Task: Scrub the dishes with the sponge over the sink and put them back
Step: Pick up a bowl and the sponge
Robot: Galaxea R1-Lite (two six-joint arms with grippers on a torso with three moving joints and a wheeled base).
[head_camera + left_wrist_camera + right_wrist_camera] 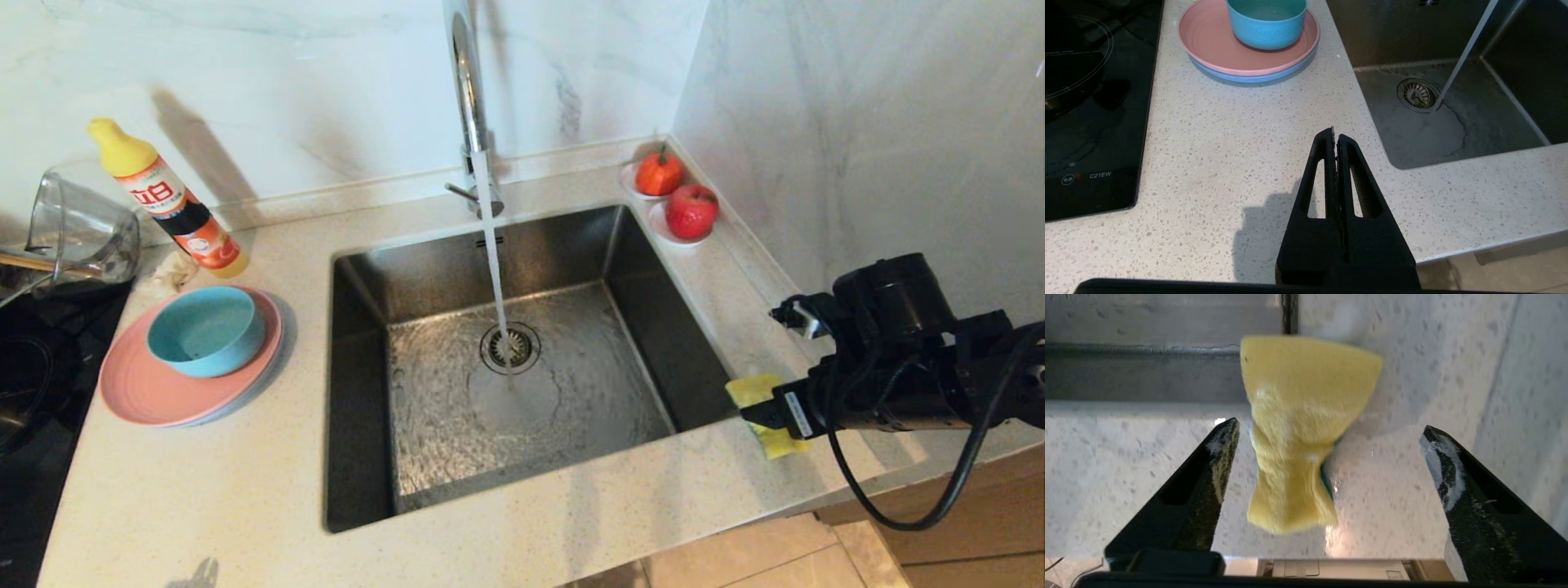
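Note:
The yellow sponge [755,390] [1298,416], its green layer showing at one edge, lies pinched at the waist on the counter by the sink's [359,367] right rim. My right gripper [767,418] [1329,426] is open around it, soapy fingers apart from it on both sides. Left of the sink, the teal bowl [206,331] [1267,24] sits on the pink plate [147,384] [1208,41], which is stacked on the grey-blue plate [1249,77]. My left gripper [1336,132] hangs shut and empty over the front counter, out of the head view.
Water runs from the chrome faucet [465,82] onto the drain strainer [509,347]. A detergent bottle [175,208], a glass jug [77,233] and a crumpled cloth [167,273] sit at the back left. Black cooktop [1086,102] at far left. Two red fruits [691,211] in the back right corner.

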